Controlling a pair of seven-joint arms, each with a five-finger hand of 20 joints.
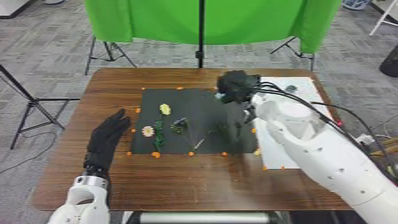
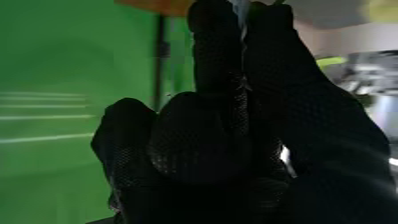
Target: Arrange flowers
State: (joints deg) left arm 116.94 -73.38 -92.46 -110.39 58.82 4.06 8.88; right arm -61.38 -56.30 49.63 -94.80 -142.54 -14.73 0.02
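My right hand (image 1: 236,86) is over the back right part of the dark mat (image 1: 204,107), with a pale bluish bit (image 1: 219,95) beside it. In the right wrist view, the right hand (image 2: 200,135) has its fingers curled and pinches a pale thin thing (image 2: 241,11) at the fingertips; what it is I cannot tell. On the mat lie a yellow flower (image 1: 165,109), a cream-pink flower (image 1: 148,131), green leafy stems (image 1: 159,136) and a small dark sprig (image 1: 180,125). My left hand (image 1: 108,131) is held above the table left of the mat, fingers straight.
Orange markers (image 1: 156,155) line the mat's edges. A white sheet (image 1: 278,159) lies on the table's right side under my right arm, with a small greenish thing (image 1: 290,89) at its back. Beyond the brown table (image 1: 191,182) hangs a green cloth (image 1: 151,22) on stands.
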